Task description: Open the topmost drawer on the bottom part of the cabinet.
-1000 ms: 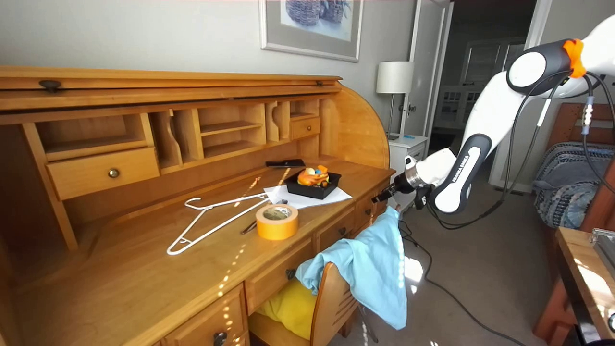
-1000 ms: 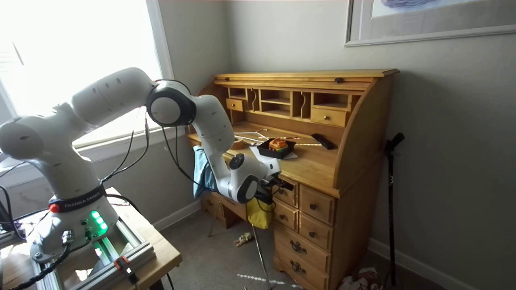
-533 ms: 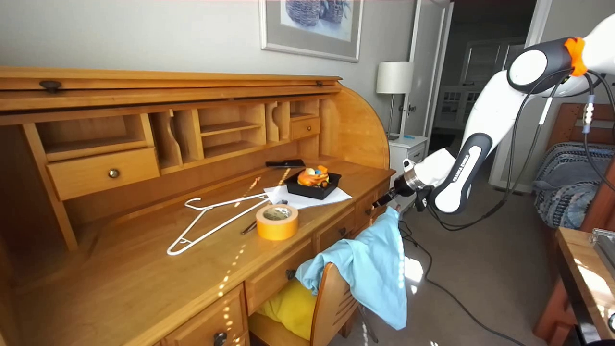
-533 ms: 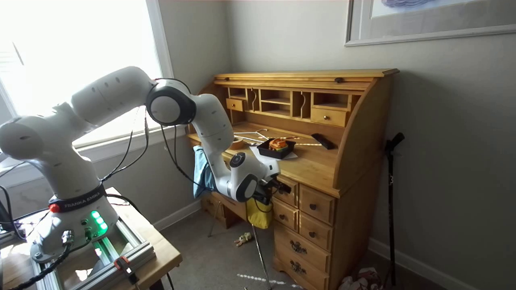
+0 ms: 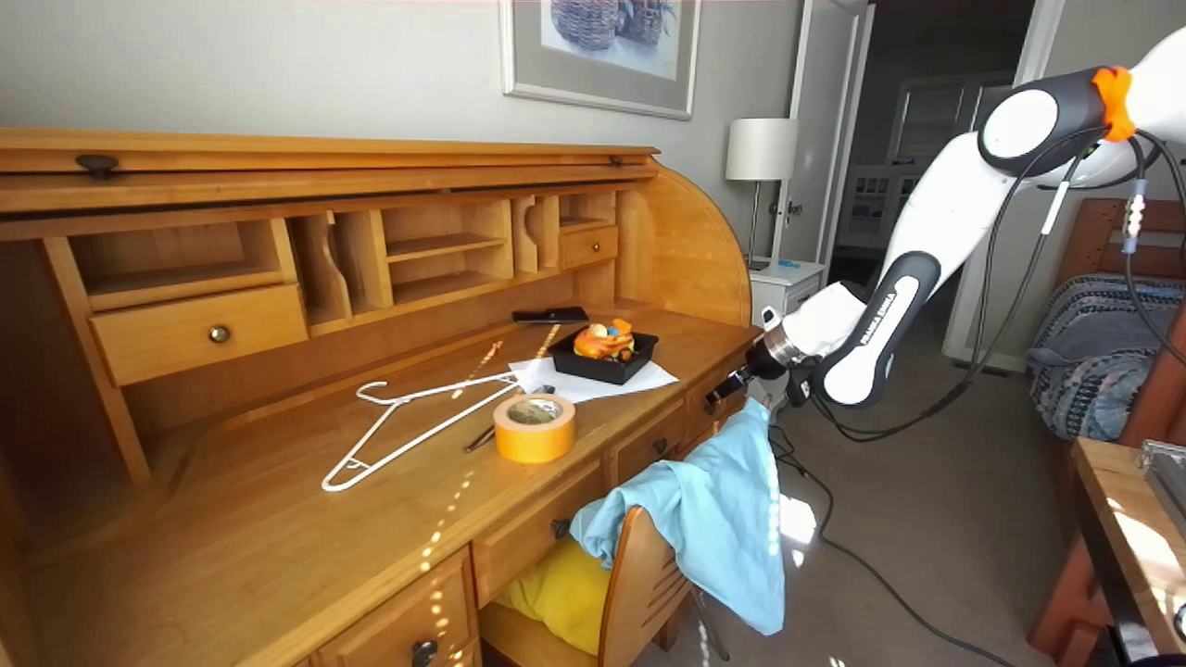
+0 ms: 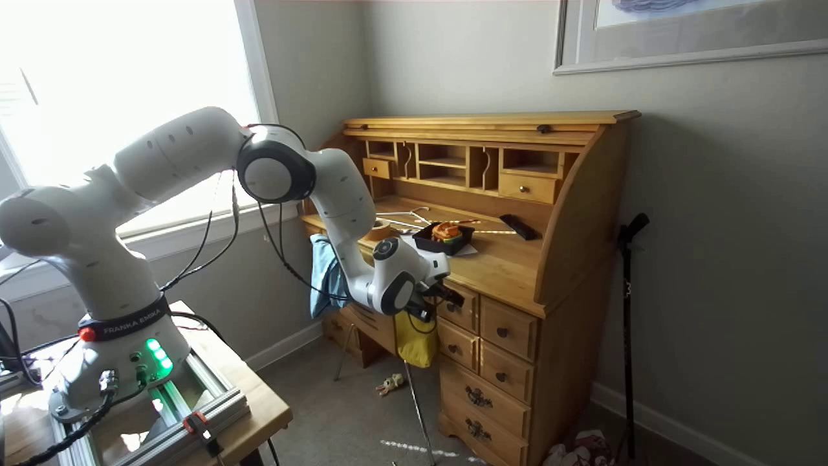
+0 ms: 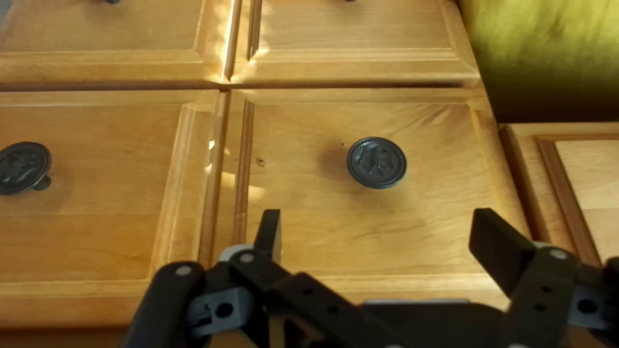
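grey walls (image 6: pixel 466 77) and a bright window (image 6: pixel 129 84) are around the big oak desk (image 6: pixel 579 323), which is our cabinet. on its desktop (image 5: pixel 259 528) we see a white hanger (image 5: pixel 404 401), a roll of orange tape (image 5: pixel 535 443) and a black tray (image 5: pixel 588 371), which rests on white paper (image 5: pixel 567 387). blue cloth (image 5: pixel 713 500) hangs over the back of a chair (image 5: pixel 639 574). in an exterior view we find the drawer (image 6: pixel 467 316) below the desktop: it is the left one of the two in the top row of the pedestal (image 6: pixel 488 395), and its front looks closed. the gripper (image 7: pixel 377 227) stands before this drawer with its two fingers (image 7: pixel 498 246) spread well apart. in the wrist view, the round dark knob (image 7: pixel 376 163) appears beyond the fingertips, near the middle between them; whether the gripper touches the wood, we cannot tell.
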`<state>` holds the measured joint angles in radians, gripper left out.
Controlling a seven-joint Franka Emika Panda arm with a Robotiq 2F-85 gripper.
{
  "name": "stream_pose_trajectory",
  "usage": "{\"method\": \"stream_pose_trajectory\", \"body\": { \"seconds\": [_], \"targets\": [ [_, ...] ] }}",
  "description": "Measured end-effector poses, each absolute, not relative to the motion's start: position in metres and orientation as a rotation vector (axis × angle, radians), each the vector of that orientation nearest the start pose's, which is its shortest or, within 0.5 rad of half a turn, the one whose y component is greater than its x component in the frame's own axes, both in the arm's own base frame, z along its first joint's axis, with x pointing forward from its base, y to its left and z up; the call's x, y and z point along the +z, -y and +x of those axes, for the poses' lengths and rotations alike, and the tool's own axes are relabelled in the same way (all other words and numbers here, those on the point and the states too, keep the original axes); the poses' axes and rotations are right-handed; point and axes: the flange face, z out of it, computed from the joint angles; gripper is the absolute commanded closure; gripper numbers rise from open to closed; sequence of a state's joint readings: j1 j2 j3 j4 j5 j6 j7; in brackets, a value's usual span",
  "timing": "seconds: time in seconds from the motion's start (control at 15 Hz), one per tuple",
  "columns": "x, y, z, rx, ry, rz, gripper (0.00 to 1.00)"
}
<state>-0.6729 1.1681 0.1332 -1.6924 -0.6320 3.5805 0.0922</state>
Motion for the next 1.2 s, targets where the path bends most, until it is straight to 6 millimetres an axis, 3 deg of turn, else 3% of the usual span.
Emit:
{"method": "stream_pose_trajectory", "body": {
  "seconds": [0.6,1.2],
  "targets": [
    [0.011,0.256,0.595,-0.839,-0.101,-3.025,0.00],
    [0.020,0.280,0.602,-0.856,-0.085,-3.050,0.00]
  ]
}}
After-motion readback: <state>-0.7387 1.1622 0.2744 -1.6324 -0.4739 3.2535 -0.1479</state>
